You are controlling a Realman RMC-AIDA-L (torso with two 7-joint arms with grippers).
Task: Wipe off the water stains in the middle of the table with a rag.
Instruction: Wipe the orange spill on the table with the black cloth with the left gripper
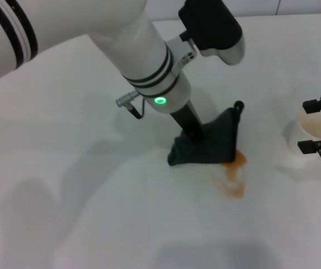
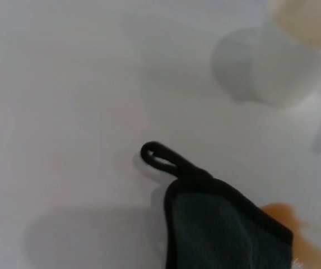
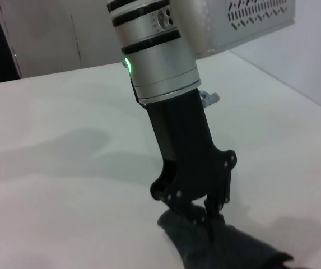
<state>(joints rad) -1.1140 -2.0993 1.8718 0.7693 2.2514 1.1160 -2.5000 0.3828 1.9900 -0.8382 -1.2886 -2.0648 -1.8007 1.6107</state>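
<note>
Working left to right from the rag [image 1: 208, 141] as our landmark: our left gripper [image 1: 192, 134] comes down on the rag's left end, fingers clamped on the cloth, likely so the cloth can be dragged flat across the table [image 1: 82, 185]. The rag lies mid-table, its cord loop [image 2: 159, 156] pointing away from us. Just right of the rag, touching its near right corner, sits the water stains [image 1: 233, 176], an orange blotch not yet covered; we judge wiping has barely begun. Farther right of the rag stands a white paper cup [image 1: 311, 134], with our right gripper [image 1: 320, 126] around its rim, fingers apart, seemingly parked. From the head view the fingertips are buried in cloth. The cup's rim is cut off in the left wrist view.
</note>
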